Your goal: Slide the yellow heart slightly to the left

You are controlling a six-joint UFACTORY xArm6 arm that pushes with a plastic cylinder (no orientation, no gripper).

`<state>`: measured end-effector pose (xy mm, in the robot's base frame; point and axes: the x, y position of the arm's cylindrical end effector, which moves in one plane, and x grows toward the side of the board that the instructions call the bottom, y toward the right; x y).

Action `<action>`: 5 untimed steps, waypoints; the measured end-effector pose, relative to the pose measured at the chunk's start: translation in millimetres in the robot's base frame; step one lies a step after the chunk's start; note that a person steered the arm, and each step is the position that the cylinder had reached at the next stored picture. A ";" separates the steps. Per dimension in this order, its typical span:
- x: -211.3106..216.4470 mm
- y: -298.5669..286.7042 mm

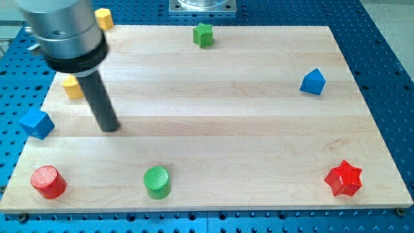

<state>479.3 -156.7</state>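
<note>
Two yellow blocks show at the view's left. One yellow block [71, 87] lies near the board's left edge, partly hidden behind my rod, so I cannot make out its shape. The other yellow block [103, 18] sits at the board's top left corner, partly hidden by the arm's body. I cannot tell which one is the heart. My tip [111, 128] rests on the board, below and to the right of the lower yellow block, about a block's width away from it.
A blue block [36, 123] lies left of my tip at the board's edge. A red cylinder [48, 181] and a green cylinder [156, 182] stand near the bottom edge. A green star [203, 34], another blue block [313, 82] and a red star [343, 178] lie farther off.
</note>
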 end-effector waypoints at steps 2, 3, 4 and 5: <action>-88.2 -68.0; -83.5 -68.2; -139.2 -57.6; -186.8 -108.3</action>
<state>292.6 -265.0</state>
